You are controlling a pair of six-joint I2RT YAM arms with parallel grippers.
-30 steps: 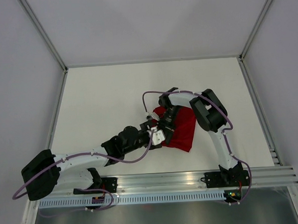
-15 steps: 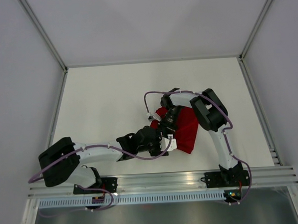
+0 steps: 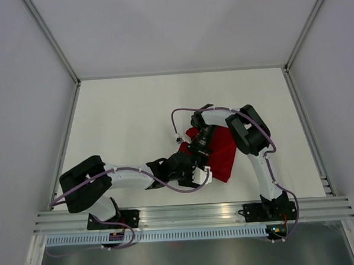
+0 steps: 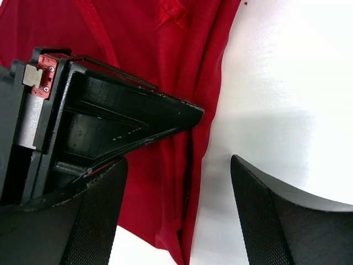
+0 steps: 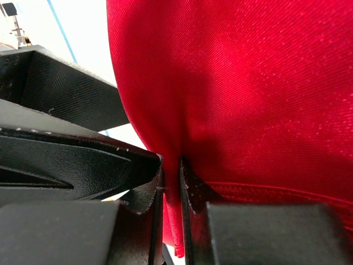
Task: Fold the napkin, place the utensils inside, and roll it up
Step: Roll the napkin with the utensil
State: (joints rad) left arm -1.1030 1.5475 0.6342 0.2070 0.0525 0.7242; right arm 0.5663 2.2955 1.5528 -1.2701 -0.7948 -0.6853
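Napkin [image 3: 223,155] pinched tight between my right gripper [image 5: 171,185] fingers | left gripper [image 4: 177,185] spread wide, grasping nothing, cloth edge between its fingers | right gripper's black body crowds my left finger, hiding cloth | table [image 3: 123,123] beneath.

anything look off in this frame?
The napkin is bunched and creased, not a flat fold, with the right gripper shut on a pinch of it. The left gripper is open astride its edge, crowding the right one. No utensils show in any view; they could be hidden under the cloth.
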